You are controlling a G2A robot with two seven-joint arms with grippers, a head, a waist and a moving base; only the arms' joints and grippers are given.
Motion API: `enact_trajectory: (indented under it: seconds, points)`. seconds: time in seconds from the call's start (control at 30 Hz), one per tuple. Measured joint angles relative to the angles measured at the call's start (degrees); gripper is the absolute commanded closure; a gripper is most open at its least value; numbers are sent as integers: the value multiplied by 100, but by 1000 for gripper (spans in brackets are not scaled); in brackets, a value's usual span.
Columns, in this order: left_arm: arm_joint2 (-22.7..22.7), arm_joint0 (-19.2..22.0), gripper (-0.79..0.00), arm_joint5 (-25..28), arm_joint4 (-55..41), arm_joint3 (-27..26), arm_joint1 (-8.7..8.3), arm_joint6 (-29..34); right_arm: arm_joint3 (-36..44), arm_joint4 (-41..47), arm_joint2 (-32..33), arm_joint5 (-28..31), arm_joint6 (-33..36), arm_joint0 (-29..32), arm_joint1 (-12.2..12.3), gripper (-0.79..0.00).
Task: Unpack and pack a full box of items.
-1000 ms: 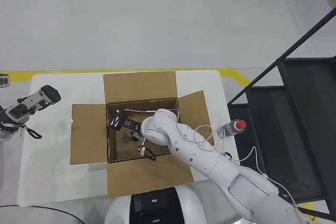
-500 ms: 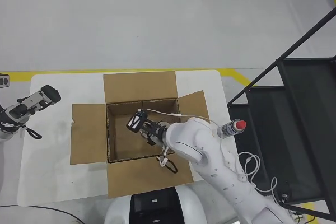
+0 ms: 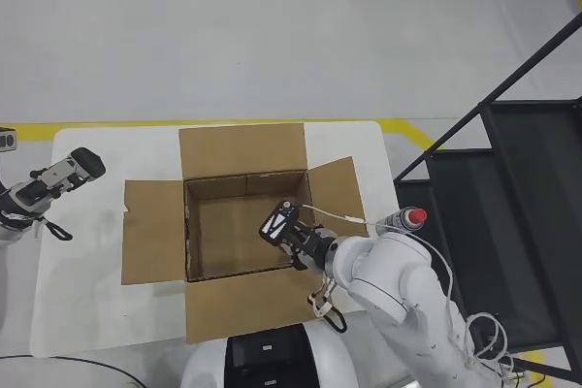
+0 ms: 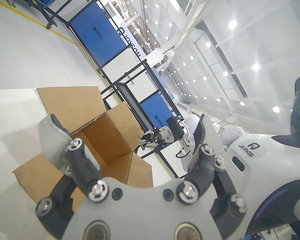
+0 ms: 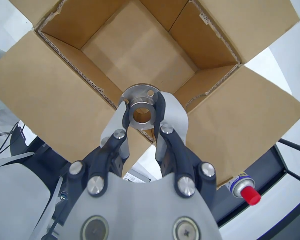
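An open cardboard box stands in the middle of the white table, its four flaps spread flat and its floor bare. My right gripper hovers over the box's near right corner. It is shut on a metal flange bushing, a round steel piece with a central bore and bolt holes, pinched between the two fingers of the gripper. My left gripper is raised at the table's left edge, away from the box, open with nothing between its fingers.
A spray can with a red cap stands at the table's right edge, beside the box's right flap. A black metal stair frame stands to the right of the table. Bare white tabletop lies left of the box.
My right gripper has come from the box's inner left side across to its near right corner, rising with the metal bushing in its grip. The left arm has kept still.
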State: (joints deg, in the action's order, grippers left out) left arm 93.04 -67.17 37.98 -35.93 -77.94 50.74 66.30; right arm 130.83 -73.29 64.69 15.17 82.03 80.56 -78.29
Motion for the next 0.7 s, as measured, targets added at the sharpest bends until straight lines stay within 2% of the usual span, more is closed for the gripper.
enact_trajectory:
  seconds: [0.7]
  points:
    - [0,0,-785,0,0,0,0,0,66,131,69,26,-115,137,26,0]
